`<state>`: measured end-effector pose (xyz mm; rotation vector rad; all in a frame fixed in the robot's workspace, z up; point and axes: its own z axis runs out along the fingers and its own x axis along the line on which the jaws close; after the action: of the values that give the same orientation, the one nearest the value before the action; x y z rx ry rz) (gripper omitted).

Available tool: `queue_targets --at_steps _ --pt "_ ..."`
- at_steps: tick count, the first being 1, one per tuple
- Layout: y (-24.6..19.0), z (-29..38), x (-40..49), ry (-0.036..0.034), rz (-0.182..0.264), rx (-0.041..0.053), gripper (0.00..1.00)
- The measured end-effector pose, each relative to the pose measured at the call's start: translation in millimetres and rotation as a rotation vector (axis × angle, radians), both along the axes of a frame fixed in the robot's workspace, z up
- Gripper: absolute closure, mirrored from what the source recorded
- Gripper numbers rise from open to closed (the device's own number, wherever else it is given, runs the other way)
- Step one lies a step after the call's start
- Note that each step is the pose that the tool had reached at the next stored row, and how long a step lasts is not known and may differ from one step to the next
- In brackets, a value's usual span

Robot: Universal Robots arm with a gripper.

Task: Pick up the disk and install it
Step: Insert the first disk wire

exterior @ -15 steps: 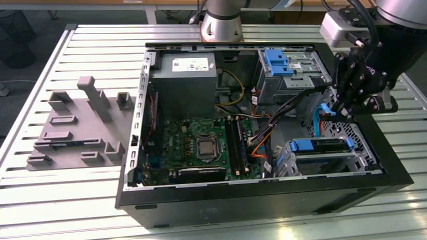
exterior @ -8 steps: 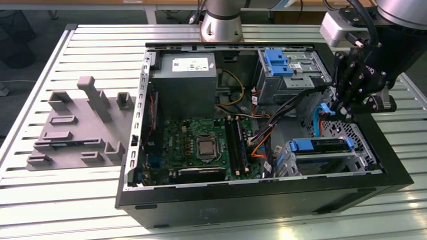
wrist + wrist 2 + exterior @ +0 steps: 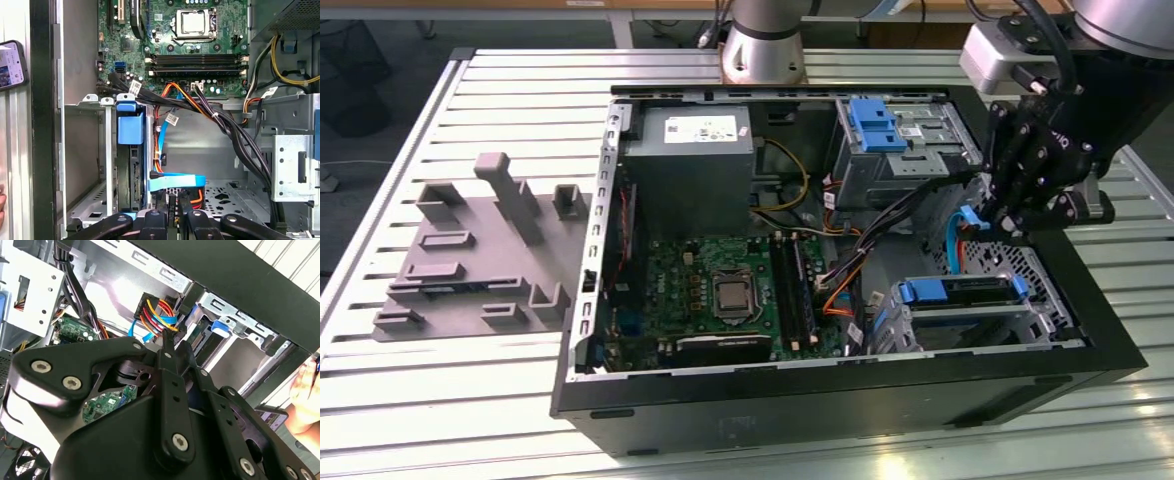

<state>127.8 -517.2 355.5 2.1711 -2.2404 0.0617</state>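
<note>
- Open computer case [image 3: 854, 405] lies on the slatted tabletop [image 3: 454, 400], side panel off and motherboard [image 3: 720, 290] exposed.
- Disk [image 3: 961, 291]: sits in the drive cage [image 3: 958, 325] at the case corner nearest the exterior view's right. In the first wrist view it shows edge-on [image 3: 136, 175] under its blue rail tab, between the cage walls.
- Bare blue bracket [image 3: 874, 125] rests on the other bay, well apart from the disk. It carries no drive.
- Gripper [image 3: 1007, 225] hangs over the case wall at the exterior view's right, above and near the cage, not touching the disk.
- Gripper state: in the second wrist view the fingers [image 3: 167, 355] are slightly apart at their tips. It holds the connector with the blue and coloured cables.
- Flat blue data cable [image 3: 175, 182] and a black cable bundle [image 3: 230, 135] lie just beside the cage.
- Judgement: the disk is already in the cage; the gripper is handling its cable connector.
- Judgement: plugging in calls for a firm hold, alignment with the disk's socket, and clearance from the other cables.
</note>
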Motion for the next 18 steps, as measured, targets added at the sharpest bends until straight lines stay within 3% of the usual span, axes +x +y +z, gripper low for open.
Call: queue_targets --at_steps 1,5,6,10,18 --pt "0.0 0.0 -0.8 -0.01 0.0 -0.0001 0.76" --pt "0.0 0.0 -4.1 -0.0697 0.001 0.0014 0.76" --pt "0.0 -0.2 -5.1 -0.0806 0.001 0.0035 0.76" --pt "0.1 -1.2 -12.4 -0.1008 0.002 0.0144 0.76" --pt "-0.9 -2.7 -15.5 -0.1249 0.003 0.0171 0.76"
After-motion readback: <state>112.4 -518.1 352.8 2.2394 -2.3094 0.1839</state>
